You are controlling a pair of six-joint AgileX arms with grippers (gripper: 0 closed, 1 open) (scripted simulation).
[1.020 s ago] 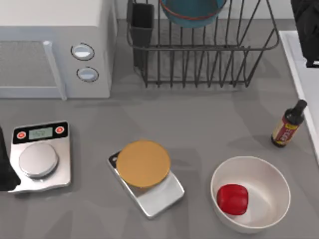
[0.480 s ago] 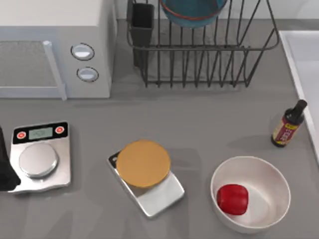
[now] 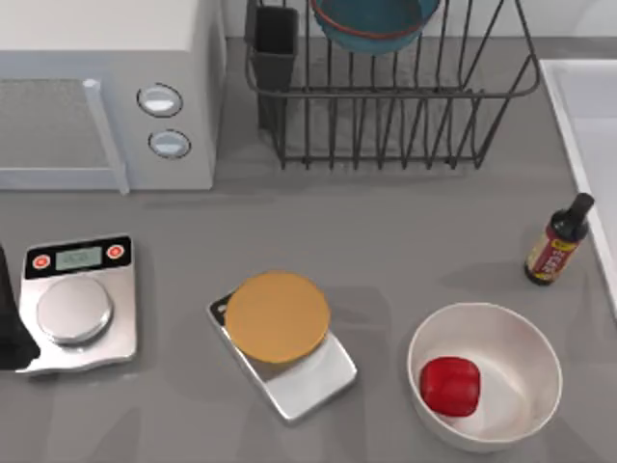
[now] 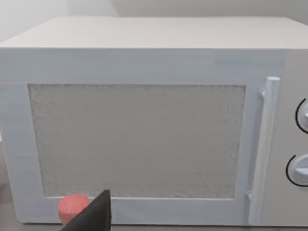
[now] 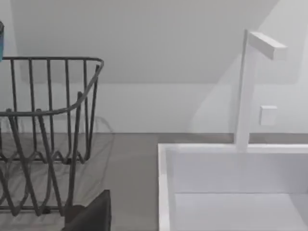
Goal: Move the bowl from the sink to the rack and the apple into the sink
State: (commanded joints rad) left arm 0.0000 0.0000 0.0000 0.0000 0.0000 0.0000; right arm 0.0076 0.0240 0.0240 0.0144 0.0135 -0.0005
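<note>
The teal-blue bowl [image 3: 371, 24] with its reddish rim band rests in the black wire rack [image 3: 386, 125] at the back of the table; a sliver of the bowl [image 5: 1, 41] also edges the right wrist view. The red apple [image 3: 450, 386] lies inside a larger white bowl [image 3: 485, 376] at the front right. The white sink [image 3: 583, 125] runs along the right edge, and its rim [image 5: 163, 183] is close in the right wrist view. My left arm [image 3: 8, 328] is parked at the left edge. A dark part of my right gripper [image 5: 91, 214] points between rack and sink.
A white microwave [image 3: 106, 96] fills the back left, close ahead in the left wrist view. A silver scale [image 3: 77, 304] sits at the left and another scale carrying an orange-brown disc [image 3: 278, 316] at front centre. A dark bottle [image 3: 557, 241] stands near the sink. A white faucet [image 5: 250, 86] rises behind the sink.
My right arm, over the sink's back corner a second ago, has drawn out of the top view. The bowl, apple and left arm have stayed put.
</note>
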